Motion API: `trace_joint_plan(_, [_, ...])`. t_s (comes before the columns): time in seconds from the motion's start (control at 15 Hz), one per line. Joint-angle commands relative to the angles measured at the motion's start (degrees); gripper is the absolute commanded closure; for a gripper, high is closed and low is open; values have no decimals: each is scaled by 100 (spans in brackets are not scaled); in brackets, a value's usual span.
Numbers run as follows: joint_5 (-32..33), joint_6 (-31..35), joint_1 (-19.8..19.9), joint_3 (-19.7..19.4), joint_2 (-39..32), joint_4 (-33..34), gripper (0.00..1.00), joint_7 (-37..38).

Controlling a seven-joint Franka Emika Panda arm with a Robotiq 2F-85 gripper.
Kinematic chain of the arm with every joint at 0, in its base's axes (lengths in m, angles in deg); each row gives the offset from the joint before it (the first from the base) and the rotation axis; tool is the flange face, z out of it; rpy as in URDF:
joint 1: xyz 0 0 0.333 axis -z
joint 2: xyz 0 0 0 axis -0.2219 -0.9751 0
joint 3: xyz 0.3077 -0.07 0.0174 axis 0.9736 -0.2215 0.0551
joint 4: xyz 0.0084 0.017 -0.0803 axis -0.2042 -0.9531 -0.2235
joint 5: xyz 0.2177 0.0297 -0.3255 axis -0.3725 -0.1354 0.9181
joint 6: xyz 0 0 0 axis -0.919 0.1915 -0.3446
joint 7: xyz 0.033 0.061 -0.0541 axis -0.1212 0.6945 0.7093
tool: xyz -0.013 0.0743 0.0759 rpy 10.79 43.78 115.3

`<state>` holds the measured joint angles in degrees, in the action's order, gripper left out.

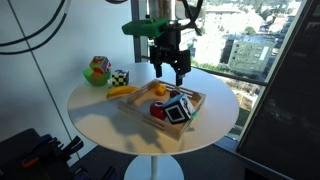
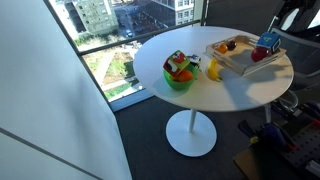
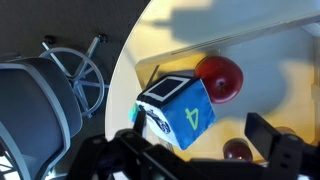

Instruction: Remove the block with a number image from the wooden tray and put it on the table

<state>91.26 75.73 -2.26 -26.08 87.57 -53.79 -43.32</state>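
The block with a number image lies tilted in the wooden tray on the round white table. In the wrist view the block shows a blue side with a green 4 and a white, black-bordered top. It also shows in an exterior view inside the tray. My gripper hangs open a little above the tray, over the block. In the wrist view the block sits between the open fingers, close to one finger, with no grip on it.
A red apple and a smaller red fruit lie in the tray beside the block. On the table are a banana, a chequered cube and a green and red block. The table edge is near the tray.
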Motion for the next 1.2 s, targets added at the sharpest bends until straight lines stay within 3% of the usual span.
trace_joint_plan(0.0, [294,118,82,22,-201,121,0,179])
trace_joint_plan(1.13, [469,1203,149,-19,-1054,228,0,-539])
